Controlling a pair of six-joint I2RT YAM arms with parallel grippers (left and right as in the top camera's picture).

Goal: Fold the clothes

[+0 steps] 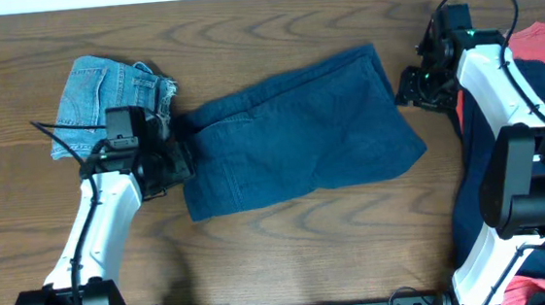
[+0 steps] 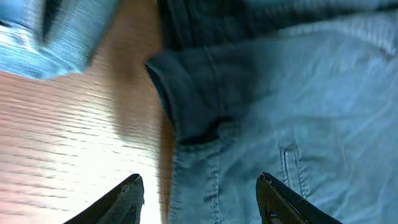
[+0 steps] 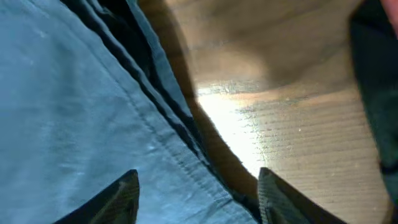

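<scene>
Dark navy shorts (image 1: 300, 136) lie folded flat across the middle of the table. My left gripper (image 1: 184, 161) hovers at their left edge, beside the waistband end. Its jaws stand open (image 2: 199, 180), one finger over bare wood and the other over the navy cloth (image 2: 298, 93), gripping nothing. My right gripper (image 1: 406, 91) is at the shorts' upper right corner. It is open too (image 3: 198, 175), straddling the hemmed edge of the navy fabric (image 3: 74, 106) without pinching it.
Light-blue denim shorts (image 1: 103, 98) sit folded at the back left, close behind my left gripper, and show at the top left (image 2: 50, 31) of the left wrist view. A pile with a coral-red shirt (image 1: 541, 39) and more navy fabric (image 1: 472, 215) fills the right edge.
</scene>
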